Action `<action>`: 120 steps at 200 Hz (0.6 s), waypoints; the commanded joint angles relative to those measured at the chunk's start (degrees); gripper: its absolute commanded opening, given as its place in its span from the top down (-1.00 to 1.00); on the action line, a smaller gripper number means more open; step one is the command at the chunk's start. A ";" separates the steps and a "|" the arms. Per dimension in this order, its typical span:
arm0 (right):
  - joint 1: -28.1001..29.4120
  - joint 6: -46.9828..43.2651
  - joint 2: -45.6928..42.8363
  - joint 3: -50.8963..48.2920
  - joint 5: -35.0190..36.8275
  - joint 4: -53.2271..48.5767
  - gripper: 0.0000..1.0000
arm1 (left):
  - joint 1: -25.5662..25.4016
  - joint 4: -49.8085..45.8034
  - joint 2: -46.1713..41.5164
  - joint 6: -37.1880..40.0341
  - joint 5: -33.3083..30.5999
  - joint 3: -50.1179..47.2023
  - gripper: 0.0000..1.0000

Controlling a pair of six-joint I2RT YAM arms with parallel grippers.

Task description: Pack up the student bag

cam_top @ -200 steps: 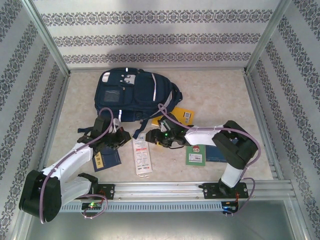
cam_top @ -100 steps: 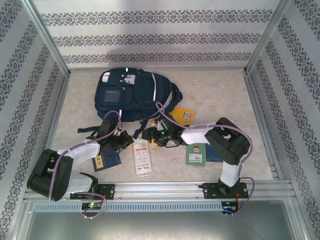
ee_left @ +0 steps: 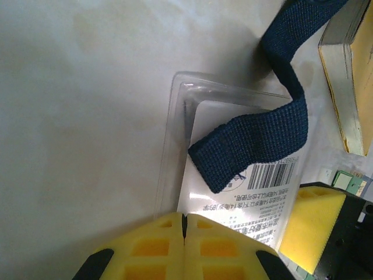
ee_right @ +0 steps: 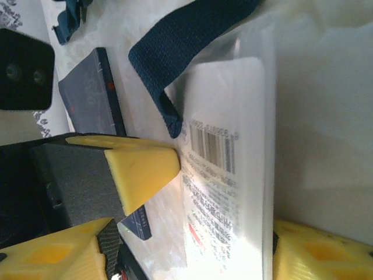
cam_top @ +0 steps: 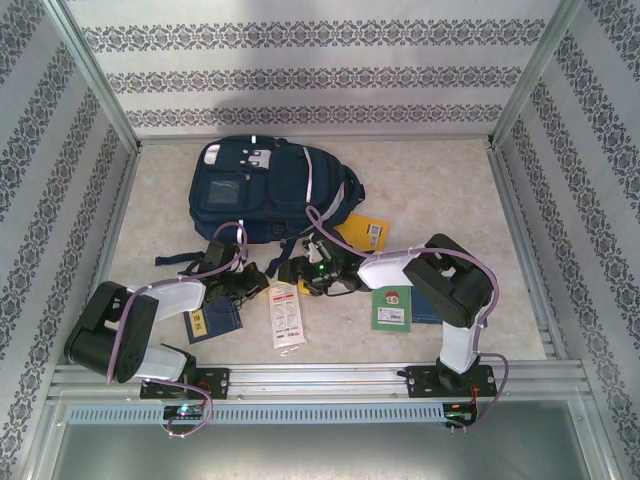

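Note:
The student bag (cam_top: 265, 190), a navy backpack, lies flat at the back left. One of its straps (ee_left: 256, 140) trails over the top end of a clear plastic pack with a white barcoded card (cam_top: 285, 315) (ee_left: 245, 192) (ee_right: 233, 175). My left gripper (cam_top: 247, 283) (ee_left: 185, 224) is shut and holds nothing, its yellow tips at the pack's left edge. My right gripper (cam_top: 297, 272) (ee_right: 183, 256) is open, one finger on each side of the pack's width. The left gripper's yellow tip (ee_right: 140, 169) shows close beside it.
A navy book (cam_top: 213, 320) lies under the left arm. A yellow book (cam_top: 362, 230) sits by the bag's right side, its page edge (ee_left: 349, 76) close to the strap. A green book (cam_top: 391, 308) and a blue one (cam_top: 435, 305) lie under the right arm.
The right gripper has slid left onto the pack's top end. The left arm's elbow has pulled back toward its base, and its gripper has come down beside the pack.

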 commanded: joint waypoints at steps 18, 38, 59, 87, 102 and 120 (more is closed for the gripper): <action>1.31 0.95 2.72 2.00 -2.54 1.42 0.12 | -0.48 -0.09 0.70 0.91 -0.96 -0.96 1.00; 1.02 1.10 2.59 1.49 -1.21 1.12 0.67 | -0.45 -2.75 -2.59 0.74 -0.24 -0.09 1.00; 0.25 0.50 0.67 0.22 -0.48 0.85 0.85 | -0.47 -9.85 -8.92 2.24 -1.61 2.03 0.98; -1.43 -2.99 -4.54 -1.03 -1.82 -1.06 0.92 | -0.31 -20.73 -17.40 5.91 -3.30 6.93 0.35; -2.66 -5.81 -8.01 -1.46 -3.24 -2.63 0.95 | -0.24 -24.71 -19.53 7.70 -2.48 9.80 0.03; -4.30 -8.42 -12.29 -1.97 -6.34 -3.10 0.96 | -0.17 -26.95 -20.06 9.82 0.64 13.06 -0.22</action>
